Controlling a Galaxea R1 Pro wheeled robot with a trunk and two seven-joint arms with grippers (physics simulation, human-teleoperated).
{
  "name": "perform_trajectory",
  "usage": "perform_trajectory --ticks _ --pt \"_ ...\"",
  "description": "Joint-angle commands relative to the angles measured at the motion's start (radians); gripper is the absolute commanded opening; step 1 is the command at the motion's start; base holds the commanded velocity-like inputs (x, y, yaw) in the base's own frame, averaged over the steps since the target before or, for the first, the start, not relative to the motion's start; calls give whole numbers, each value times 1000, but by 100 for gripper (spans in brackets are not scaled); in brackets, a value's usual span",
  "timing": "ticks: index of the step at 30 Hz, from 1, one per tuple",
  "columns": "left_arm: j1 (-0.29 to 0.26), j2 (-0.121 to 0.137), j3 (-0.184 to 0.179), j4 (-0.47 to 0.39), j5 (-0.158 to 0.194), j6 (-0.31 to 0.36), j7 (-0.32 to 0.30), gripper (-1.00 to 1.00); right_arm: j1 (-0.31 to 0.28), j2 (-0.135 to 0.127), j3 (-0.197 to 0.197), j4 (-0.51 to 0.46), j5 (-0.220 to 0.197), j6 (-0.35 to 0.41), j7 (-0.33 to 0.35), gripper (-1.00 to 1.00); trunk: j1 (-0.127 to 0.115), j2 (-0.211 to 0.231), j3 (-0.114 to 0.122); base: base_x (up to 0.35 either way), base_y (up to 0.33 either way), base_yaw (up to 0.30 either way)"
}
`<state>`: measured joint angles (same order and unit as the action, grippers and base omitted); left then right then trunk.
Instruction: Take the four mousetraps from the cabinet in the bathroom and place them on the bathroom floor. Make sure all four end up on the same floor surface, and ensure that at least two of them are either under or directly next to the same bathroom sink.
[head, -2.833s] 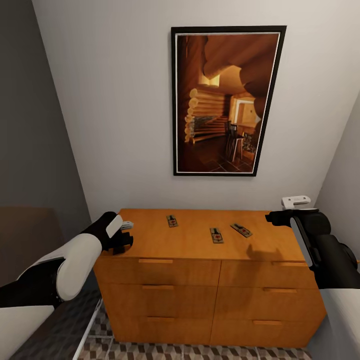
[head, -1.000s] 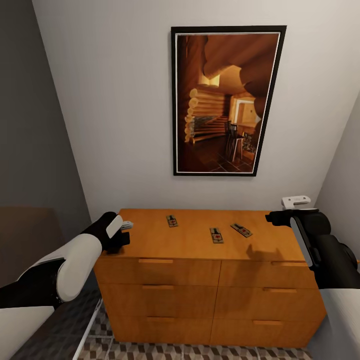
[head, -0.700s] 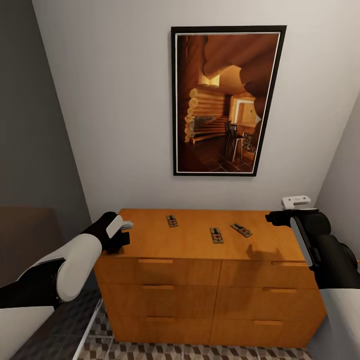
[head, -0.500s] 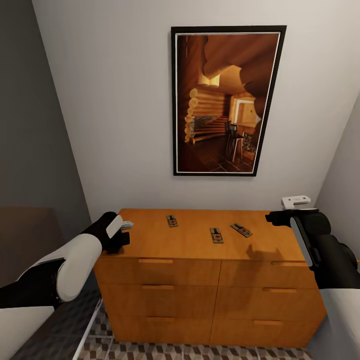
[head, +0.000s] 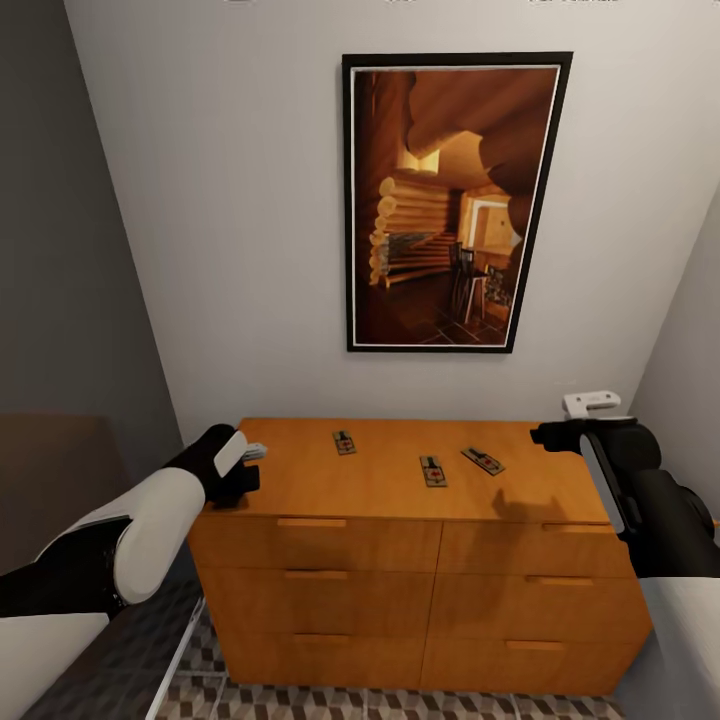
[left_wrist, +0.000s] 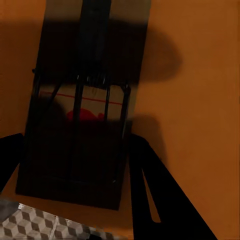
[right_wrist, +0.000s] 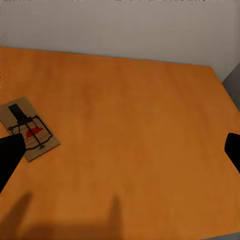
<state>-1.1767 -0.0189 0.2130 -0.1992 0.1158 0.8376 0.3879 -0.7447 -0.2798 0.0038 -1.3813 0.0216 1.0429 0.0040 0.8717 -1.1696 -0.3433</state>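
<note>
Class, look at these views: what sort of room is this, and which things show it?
Probably a narrow corner of a home: a wooden chest of drawers against a white wall, a framed cabin picture above it, and patterned floor tiles below.

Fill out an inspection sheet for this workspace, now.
Surface: orange-brown wooden cabinet, drawers closed.
Job's things: three small tan wooden mousetraps lying flat on the cabinet top; fourth mousetrap at its left edge.
Clutter: nothing seen.
Grippers: left pincer appears closed on the fourth mousetrap; right pincer open, empty, above the top's right end.
Cables: nothing seen.
Surroundings: black-framed log-cabin picture; cube-patterned floor tiles.
</note>
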Motion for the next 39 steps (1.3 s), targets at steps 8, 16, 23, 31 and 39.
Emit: perform_trajectory --ticks 8,16,23,31,39 --pt "0 -2 14 37 27 2 8 -100 -1 0 1 -1 1 4 0 100 -31 56 24 0 0 0" --pt "0 -4 14 33 28 5 6 -100 -1 1 2 -1 1 4 -1 100 -61 112 49 0 0 0" --pt "0 -4 15 29 29 7 4 -100 -1 2 2 -1 1 4 -1 100 -88 161 71 0 0 0" --pt "0 -9 17 26 30 8 3 -100 -1 2 2 5 1 4 -1 100 -119 217 96 0 0 0" --pt "0 -11 18 -9 31 12 -5 -100 -1 3 0 52 1 4 -1 100 -149 273 121 0 0 0"
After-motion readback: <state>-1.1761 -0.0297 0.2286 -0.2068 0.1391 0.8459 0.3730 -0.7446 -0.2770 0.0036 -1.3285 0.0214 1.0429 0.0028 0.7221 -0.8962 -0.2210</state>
